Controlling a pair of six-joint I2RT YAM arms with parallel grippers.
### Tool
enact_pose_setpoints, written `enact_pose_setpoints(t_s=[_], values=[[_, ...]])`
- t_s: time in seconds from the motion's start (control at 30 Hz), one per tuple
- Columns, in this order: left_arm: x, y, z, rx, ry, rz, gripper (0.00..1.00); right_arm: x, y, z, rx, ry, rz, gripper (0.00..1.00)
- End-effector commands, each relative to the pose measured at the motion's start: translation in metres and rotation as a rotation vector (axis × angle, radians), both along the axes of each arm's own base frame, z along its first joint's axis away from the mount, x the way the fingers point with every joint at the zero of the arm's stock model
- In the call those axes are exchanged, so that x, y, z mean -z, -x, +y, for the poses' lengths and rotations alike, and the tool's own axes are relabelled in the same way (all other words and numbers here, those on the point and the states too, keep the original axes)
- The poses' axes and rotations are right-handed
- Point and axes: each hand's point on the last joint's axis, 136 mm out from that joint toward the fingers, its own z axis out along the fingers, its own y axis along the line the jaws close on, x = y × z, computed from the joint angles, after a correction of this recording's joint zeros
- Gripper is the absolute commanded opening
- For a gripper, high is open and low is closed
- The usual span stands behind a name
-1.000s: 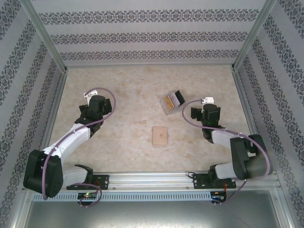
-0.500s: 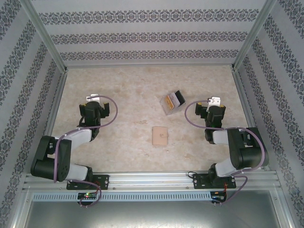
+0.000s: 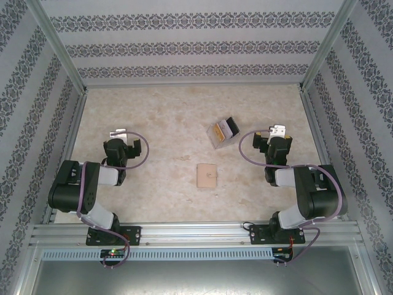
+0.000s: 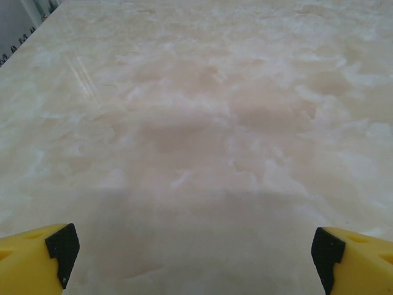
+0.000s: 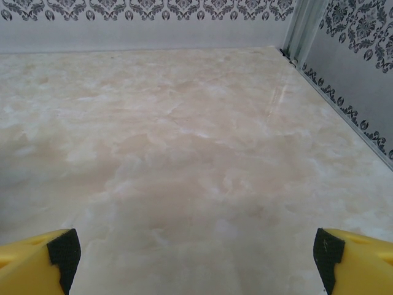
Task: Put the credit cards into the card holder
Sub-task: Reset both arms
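Left arm (image 3: 80, 192): folded back on itself, elbow by the left rail; left gripper (image 4: 193, 249) angled down at the bare table (image 3: 159, 117) — jaws spread wide, empty.
Right arm (image 3: 314, 198): folded likewise; right gripper (image 5: 196, 252) facing the far wall — fingers wide apart, nothing between them.
Card holder (image 3: 207, 176): flat, closed, mid-table between the arms.
Credit cards (image 3: 224, 129): bunched in a clear box (image 3: 216, 141) beyond the holder, near but apart.

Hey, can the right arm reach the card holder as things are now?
Probably yes. The right gripper is open and empty, and only bare table separates it from the card holder to its left. It faces away, so it must turn.
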Motion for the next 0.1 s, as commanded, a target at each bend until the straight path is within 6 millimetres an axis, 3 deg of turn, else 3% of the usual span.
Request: enact_pose_setpoints(t_s=[0.0, 0.07], values=[[-0.0188, -0.0079, 0.0006, 0.005, 0.014, -0.072, 0.99, -0.0099, -0.0051, 0.0032, 0.001, -0.005, -0.04, 0.98], [-0.0183, -0.0084, -0.0013, 0.018, 0.015, -0.067, 0.99, -0.011, -0.0045, 0.0031, 0.002, -0.006, -0.044, 0.98]])
